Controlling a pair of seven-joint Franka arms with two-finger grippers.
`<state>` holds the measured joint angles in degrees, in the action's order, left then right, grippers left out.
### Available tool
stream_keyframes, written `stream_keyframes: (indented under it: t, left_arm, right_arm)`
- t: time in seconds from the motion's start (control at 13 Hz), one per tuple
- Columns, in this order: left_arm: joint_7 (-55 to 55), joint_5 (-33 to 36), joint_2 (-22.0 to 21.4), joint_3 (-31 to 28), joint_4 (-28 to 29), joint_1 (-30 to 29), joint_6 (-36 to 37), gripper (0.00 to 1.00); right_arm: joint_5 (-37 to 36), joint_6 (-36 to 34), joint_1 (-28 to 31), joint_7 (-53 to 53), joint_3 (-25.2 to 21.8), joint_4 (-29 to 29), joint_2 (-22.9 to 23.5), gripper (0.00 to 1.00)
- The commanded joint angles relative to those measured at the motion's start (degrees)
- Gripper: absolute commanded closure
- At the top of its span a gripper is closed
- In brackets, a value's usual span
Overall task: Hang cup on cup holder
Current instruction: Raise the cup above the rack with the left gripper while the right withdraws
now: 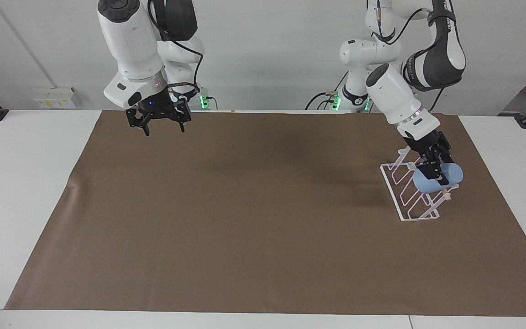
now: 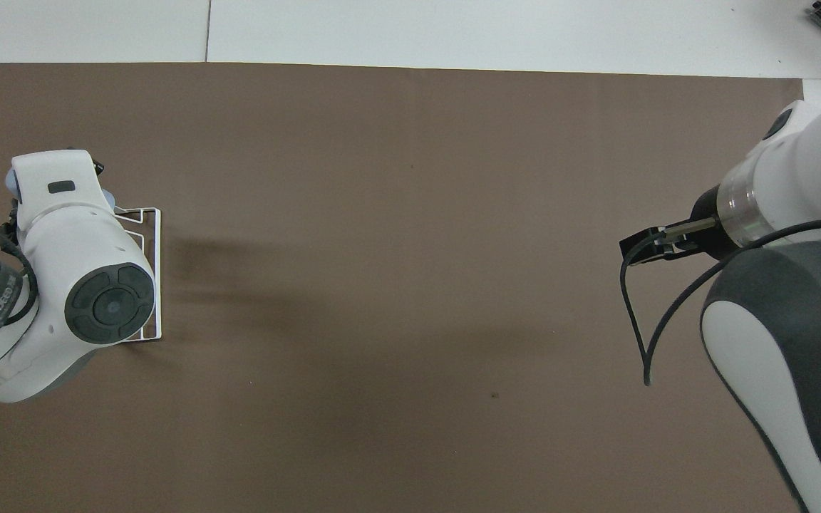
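Plain white wall up top, and your white table (image 1: 25, 183) has a big brown mat (image 1: 244, 219) covering most of it. Using the holder (image 1: 409, 201) as the landmark: it's a white wire rack sitting on the mat at the left arm's end of the table, with looped prongs slanting up to a light wooden rod.

Your left gripper (image 1: 435, 172) is tilted down right over the holder, fingers clamped on the cup (image 1: 439, 178). That cup is light blue and lying on its side, sitting at the top of the prongs up by the rod. It looks like it's touching the rack, but you can't really tell from either view whether a prong is actually inside it. From overhead the left arm covers nearly all of it, so you only get a sliver of blue (image 2: 11, 182) poking out past the wrist, plus the holder's base frame (image 2: 157, 271) showing beside the arm.

Your right gripper (image 1: 159, 127) is well apart from the holder, hanging in the air over the mat's edge down at the right arm's end. Fingers are spread wide with nothing in them. Overhead you mostly see that arm's white body and a looping black cable (image 2: 635, 313).
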<state>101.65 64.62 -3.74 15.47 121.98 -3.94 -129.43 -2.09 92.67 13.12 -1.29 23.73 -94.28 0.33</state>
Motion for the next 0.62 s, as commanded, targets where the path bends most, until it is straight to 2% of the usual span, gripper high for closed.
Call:
stream_keyframes:
  t: [0.0, 0.15, 0.38, 0.54]
  left_arm:
    - [3.3, 1.8, -0.6, -0.5, 1.2, 1.0, 0.5, 1.00]
    - [4.6, 4.7, -0.4, -0.5, 1.6, 1.0, 0.4, 1.00]
    - [5.0, 4.8, -0.4, -0.4, 2.2, 1.1, 0.4, 1.00]
    - [5.0, 4.8, -0.6, -0.5, 2.7, 1.1, 0.6, 1.00]
  right_arm:
    - [-0.9, 2.0, 1.8, 0.9, 0.8, -0.6, -0.9, 0.00]
    - [-0.4, 2.4, 2.0, 0.9, 0.7, -0.1, -0.9, 0.00]
    - [-0.2, 2.5, 5.8, 3.9, 0.0, -0.5, -0.9, 0.00]
    - [-0.2, 2.6, 5.2, 6.3, -2.9, -0.5, -0.9, 0.00]
